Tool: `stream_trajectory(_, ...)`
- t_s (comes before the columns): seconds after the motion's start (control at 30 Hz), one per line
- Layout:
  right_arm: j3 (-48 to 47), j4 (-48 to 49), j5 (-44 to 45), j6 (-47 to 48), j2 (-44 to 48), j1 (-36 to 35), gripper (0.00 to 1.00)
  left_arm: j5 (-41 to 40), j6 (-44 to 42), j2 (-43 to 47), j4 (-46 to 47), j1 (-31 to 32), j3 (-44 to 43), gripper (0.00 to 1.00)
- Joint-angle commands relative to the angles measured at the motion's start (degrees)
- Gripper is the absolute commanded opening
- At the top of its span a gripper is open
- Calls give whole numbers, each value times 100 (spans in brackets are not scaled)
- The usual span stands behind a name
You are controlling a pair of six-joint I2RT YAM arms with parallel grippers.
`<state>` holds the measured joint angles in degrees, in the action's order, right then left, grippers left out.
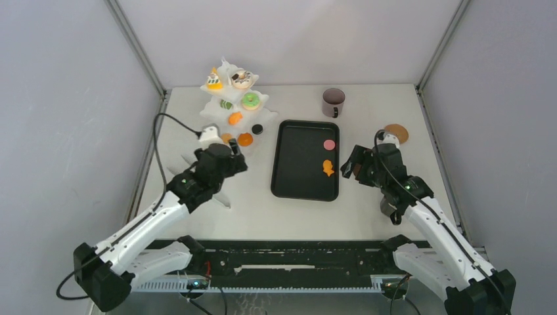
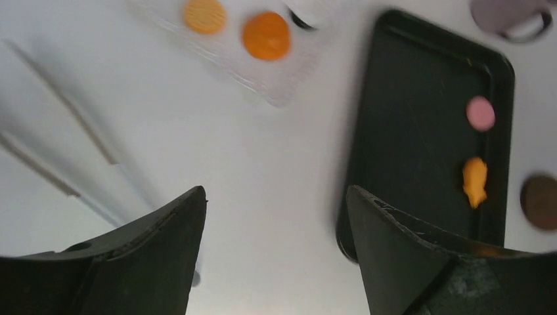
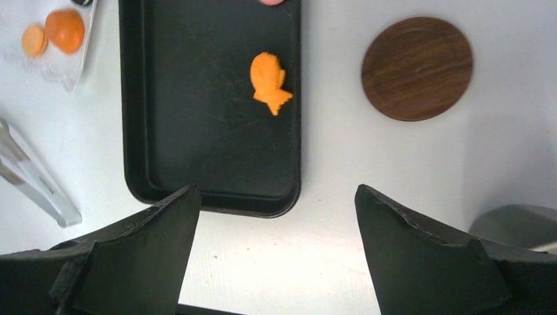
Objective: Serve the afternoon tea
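The mug [image 2: 499,10] is cut off at top right.

The overhead camera sits behind my bases at six o'clock, looking down on the whole table [image 1: 368,216]. Both wrist cameras hang closer, facing down, sharing the black tray [image 2: 420,131] and its orange fish pastry [image 3: 269,82].

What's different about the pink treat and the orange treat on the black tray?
The pink treat is a plain round disc, while the orange treat is shaped like a little fish. The pink treat lies farther back, the orange treat closer to the front. Both are small and lie flat near the right side of the black tray, not touching each other.
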<state>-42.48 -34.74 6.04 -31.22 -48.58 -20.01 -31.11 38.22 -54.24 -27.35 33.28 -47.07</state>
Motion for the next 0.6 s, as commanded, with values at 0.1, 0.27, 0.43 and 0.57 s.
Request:
stream_trajectory(0.1, -63, 196, 114, 176, -290, -377, 95, 363, -421, -556, 713, 1306, -124, 82)
stream_trajectory(0.27, -63, 122, 304, 98, -203, -374, 95, 507, -427, -1137, 842, 1566, -260, 82)
stream_trajectory(0.43, -238, -152, 623, -172, -566, 296, 95, 731, -596, -1351, 808, 1620, -485, 82)
stream_trajectory(0.57, -968, -103, 807, 254, -1335, 981, 91, 780, -645, -1286, 790, 1621, -534, 82)
